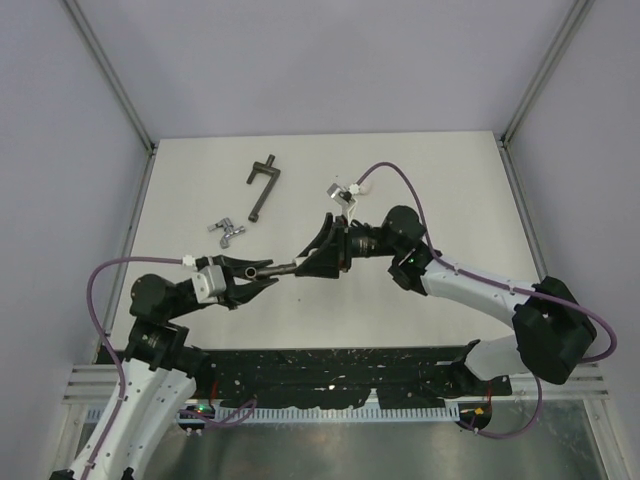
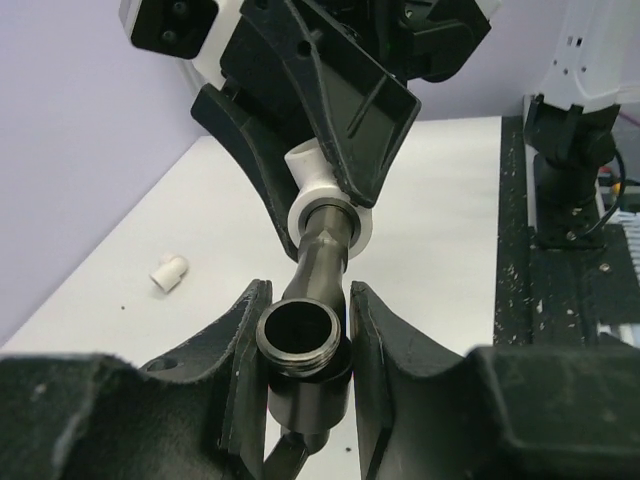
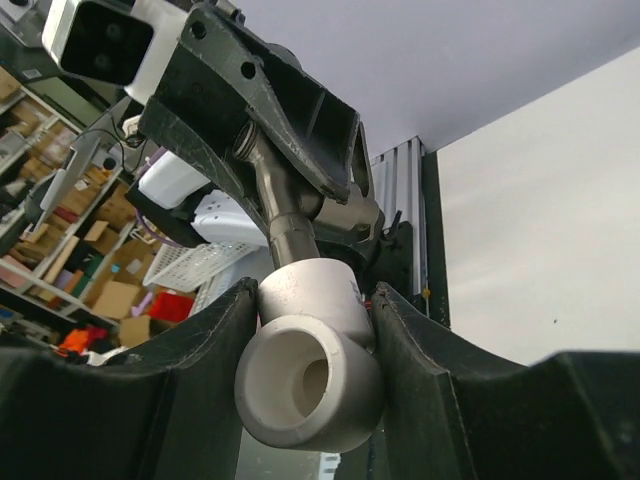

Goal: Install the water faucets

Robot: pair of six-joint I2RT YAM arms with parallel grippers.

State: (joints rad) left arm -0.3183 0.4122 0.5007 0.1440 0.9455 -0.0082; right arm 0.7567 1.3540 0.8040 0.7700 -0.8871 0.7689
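Note:
My left gripper (image 1: 262,276) is shut on the dull dark grey-bronze faucet (image 1: 284,269), held above the table; the left wrist view shows its threaded open end (image 2: 303,338) between the jaws. Its far end sits in a white plastic elbow fitting (image 2: 312,197), which my right gripper (image 1: 312,262) is shut on. The right wrist view shows the elbow (image 3: 312,375) clamped between the jaws, the faucet's stem (image 3: 285,222) entering it from above. The two grippers face each other tip to tip. The shiny silver faucet (image 1: 226,231) lies on the table at the left.
A long dark T-handled bar (image 1: 262,185) lies at the back left of the table. More white elbow fittings (image 1: 345,190) lie at the back middle; one (image 2: 168,271) shows in the left wrist view. A black perforated rail (image 1: 330,375) runs along the near edge.

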